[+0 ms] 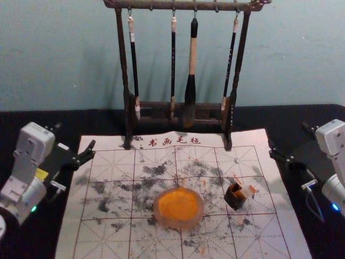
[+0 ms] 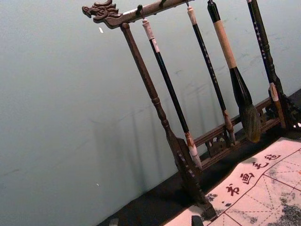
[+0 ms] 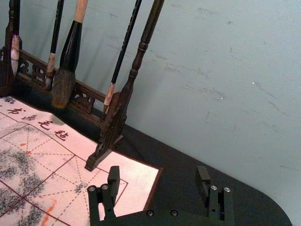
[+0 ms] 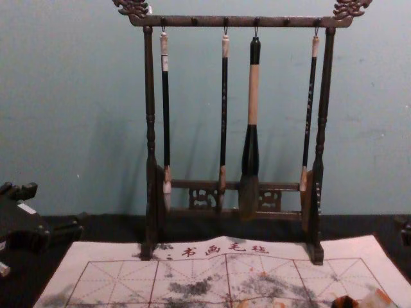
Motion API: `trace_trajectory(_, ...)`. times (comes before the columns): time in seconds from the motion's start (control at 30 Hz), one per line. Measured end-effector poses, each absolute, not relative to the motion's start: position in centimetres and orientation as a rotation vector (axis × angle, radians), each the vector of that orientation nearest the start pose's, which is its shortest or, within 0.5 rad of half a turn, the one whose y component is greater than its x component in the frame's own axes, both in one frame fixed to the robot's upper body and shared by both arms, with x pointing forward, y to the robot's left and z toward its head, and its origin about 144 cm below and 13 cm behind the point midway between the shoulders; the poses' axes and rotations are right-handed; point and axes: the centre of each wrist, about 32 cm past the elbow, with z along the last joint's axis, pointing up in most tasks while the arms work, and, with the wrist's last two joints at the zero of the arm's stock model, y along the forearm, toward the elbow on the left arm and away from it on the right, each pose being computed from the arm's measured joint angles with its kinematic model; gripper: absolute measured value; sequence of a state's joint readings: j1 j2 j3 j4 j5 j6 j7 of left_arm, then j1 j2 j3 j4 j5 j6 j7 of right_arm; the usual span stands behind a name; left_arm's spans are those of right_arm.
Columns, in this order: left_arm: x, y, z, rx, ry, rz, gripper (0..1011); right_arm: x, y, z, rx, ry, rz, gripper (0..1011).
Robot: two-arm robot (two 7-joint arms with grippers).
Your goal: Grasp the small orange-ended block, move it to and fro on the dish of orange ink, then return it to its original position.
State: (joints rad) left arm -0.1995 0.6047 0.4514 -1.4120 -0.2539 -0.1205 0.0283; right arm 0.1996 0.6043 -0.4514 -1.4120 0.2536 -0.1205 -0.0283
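Camera placement: four views, one brush stand

Head view: mounted high, facing forward and down; takes in the mat (image 1: 116,143), the dish (image 1: 199,218), the brush stand (image 1: 161,5) and the wall (image 1: 64,54). Chest view: lower, nearly level, square to the stand, which appears larger; covers the mat's far part. Left wrist view: tilted, from the left side, facing the wall and the stand's left end. Right wrist view: tilted, from the right side, on the stand's lower right end, fairly near. Common to all four: the large brush (image 1: 191,89) and the mat's printed heading (image 1: 174,141)
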Motion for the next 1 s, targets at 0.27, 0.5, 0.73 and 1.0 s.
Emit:
trace_trajectory(0.27, 48.86, 30.97, 113.98, 0.304, -0.285, 1.248, 1001, 48.86, -30.96, 113.98, -0.304, -0.285, -1.248, 1000)
trace_trajectory(0.5, 48.86, 30.97, 113.98, 0.304, -0.285, 1.248, 1001, 48.86, -30.96, 113.98, -0.304, -0.285, -1.248, 1000)
trace_trajectory(0.73, 48.86, 30.97, 113.98, 0.305, -0.285, 1.248, 1001, 48.86, -30.96, 113.98, -0.304, -0.285, -1.248, 1000)
trace_trajectory(1.0, 48.86, 30.97, 113.98, 0.305, -0.285, 1.248, 1001, 48.86, -30.97, 113.98, -0.304, -0.285, -1.248, 1000)
